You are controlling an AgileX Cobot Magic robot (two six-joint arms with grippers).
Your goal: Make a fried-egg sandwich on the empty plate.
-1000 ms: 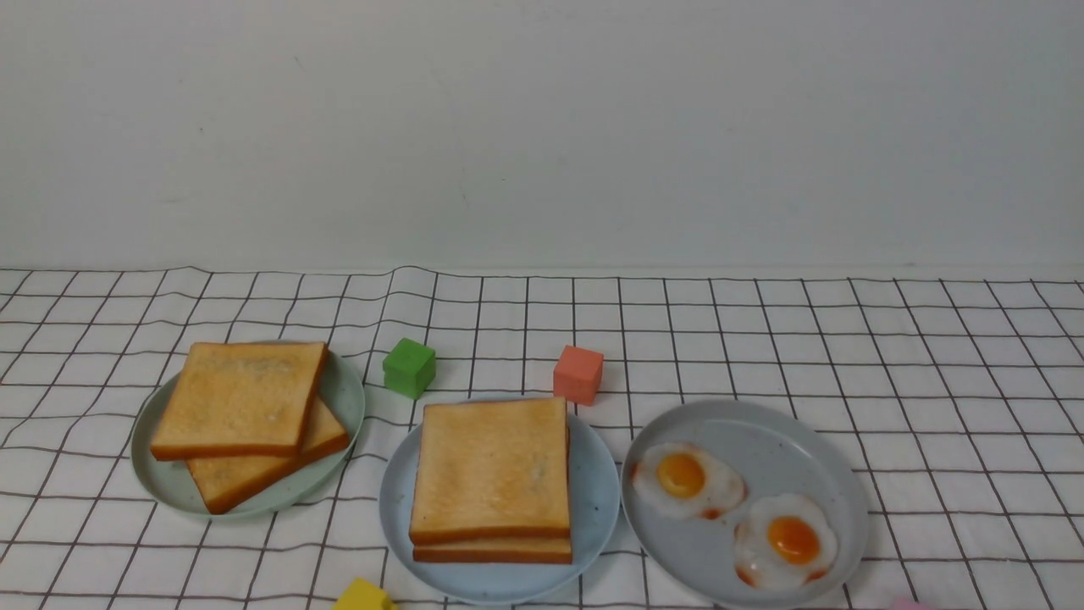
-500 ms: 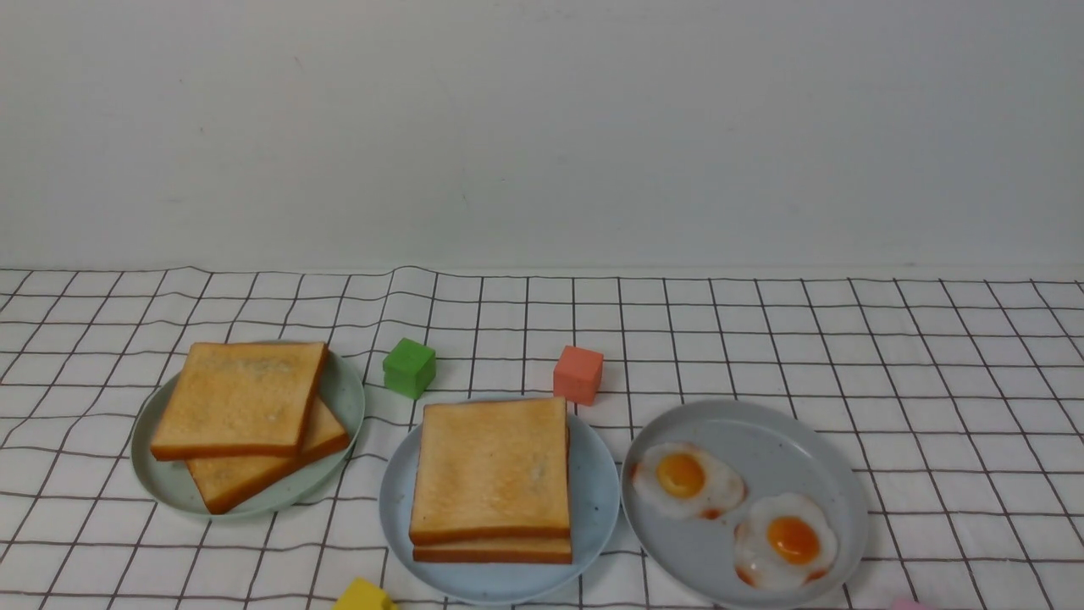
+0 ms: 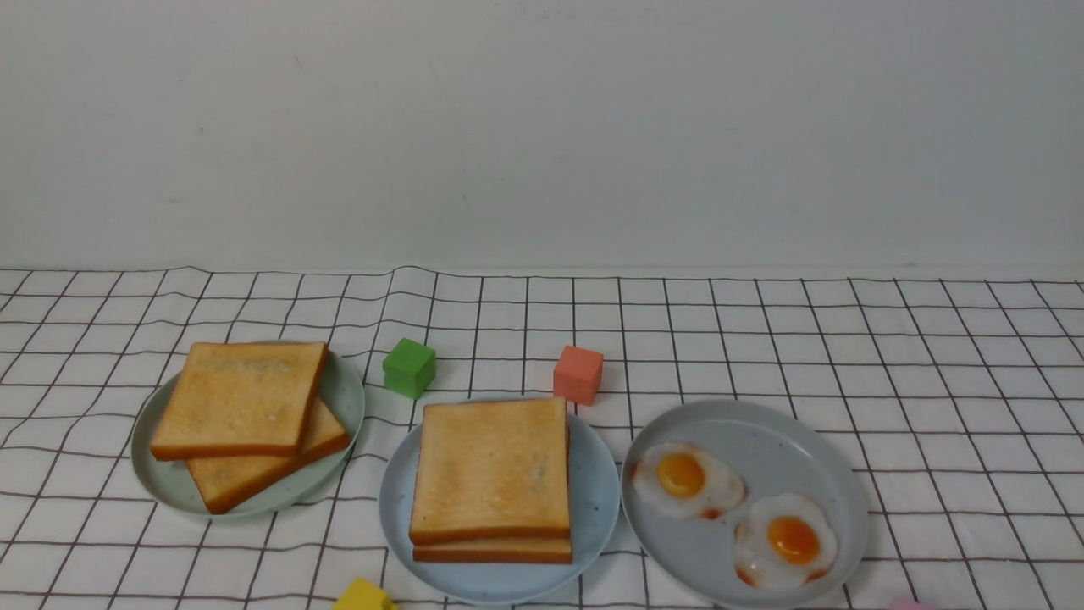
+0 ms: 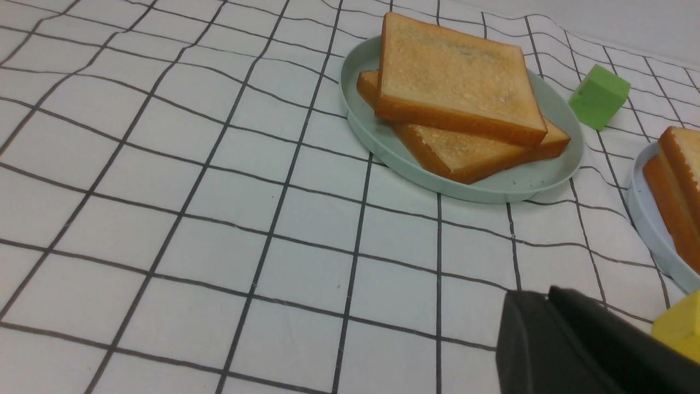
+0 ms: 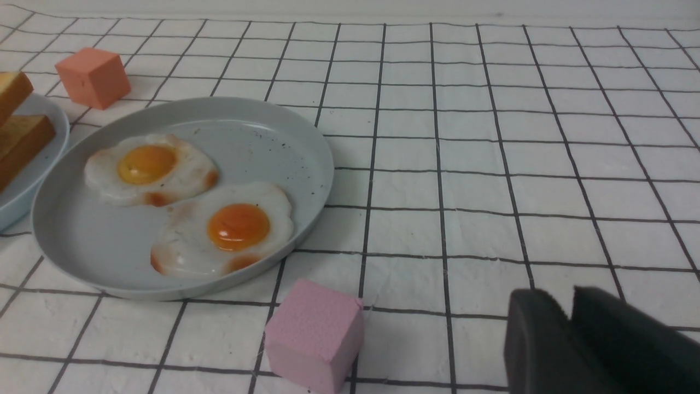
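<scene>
Black and matte, the left tool (image 4: 552,306) shows its pads pressed nearly together on nothing, and the right tool (image 5: 569,312) is parted only a sliver, also empty, both low over the checked counter (image 3: 847,339). The fried-egg sandwich (image 3: 491,474) sits on the light blue plate (image 3: 593,500) at six o'clock; no egg shows at its near edge, and it looks light and stiff, best pinched across a crust edge. At nine o'clock the pale green plate (image 3: 339,398) carries two toast slices (image 3: 241,398), and at four o'clock the grey plate (image 3: 762,432) carries two slick-looking fried eggs (image 3: 737,512).

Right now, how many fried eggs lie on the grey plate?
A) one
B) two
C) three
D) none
B: two fried eggs with orange yolks lie side by side on the grey plate, clear in both the front and right wrist views.
</scene>
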